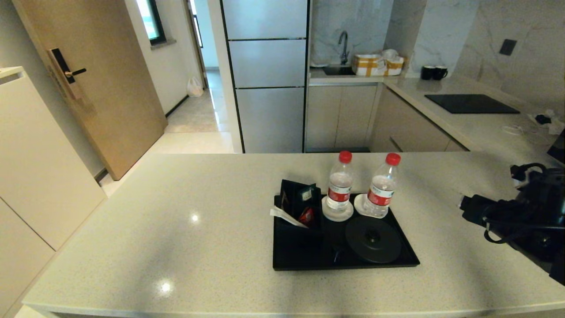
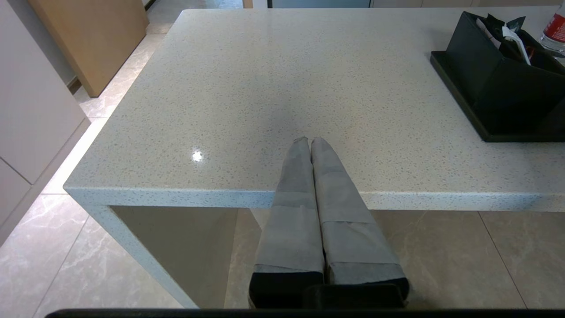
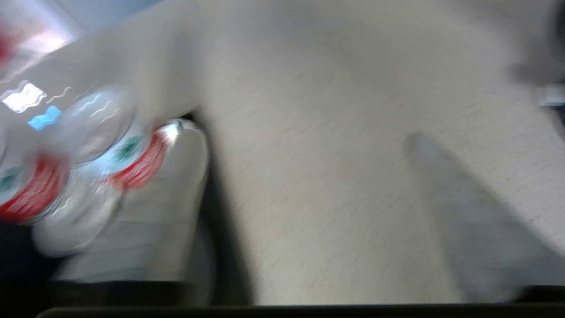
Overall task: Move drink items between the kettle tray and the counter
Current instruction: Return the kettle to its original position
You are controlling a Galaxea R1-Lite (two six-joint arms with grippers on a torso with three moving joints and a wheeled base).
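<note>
Black low-rimmed kettle tray (image 1: 282,260) holds two red-capped clear plastic bottles (image 1: 339,187) on saucers — right gripper (image 1: 470,207) beside them, grip unreadable — left gripper (image 2: 309,143) pressed closed, empty, over the pale speckled stone worktop (image 1: 176,221).

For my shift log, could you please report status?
Left gripper shut, parked at counter edge. Right arm beside tray. Both bottles on tray.

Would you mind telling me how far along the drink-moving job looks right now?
Early, it seems. Both bottles stand on saucers on the kettle tray, and its round base is bare; no kettle shows. Nothing is held: the left hand hangs shut at the counter's near edge, and the right hand sits beside the tray. Any moving is left.
</note>
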